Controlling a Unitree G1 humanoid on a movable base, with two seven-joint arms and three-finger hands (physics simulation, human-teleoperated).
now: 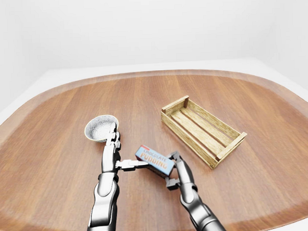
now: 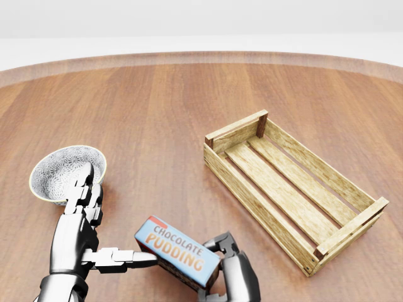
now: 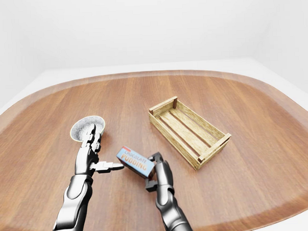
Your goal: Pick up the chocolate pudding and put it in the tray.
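The chocolate pudding (image 2: 178, 251) is a blue box with orange lettering, near the bottom of the head view and tilted off the table. My right hand (image 2: 218, 267) comes up from the bottom edge, its fingers closed round the box's right end. My left hand (image 2: 96, 236) stands open to the left of the box. Its thumb (image 2: 129, 257) reaches to the box's left end and its fingers (image 2: 85, 189) point up toward the bowl. The wooden slatted tray (image 2: 235, 133) lies empty to the right, apart from both hands.
A patterned white bowl (image 2: 60, 170) sits just above my left hand's fingertips. The round wooden table (image 1: 143, 100) stretches wide on all sides, with its rim along the top of the head view.
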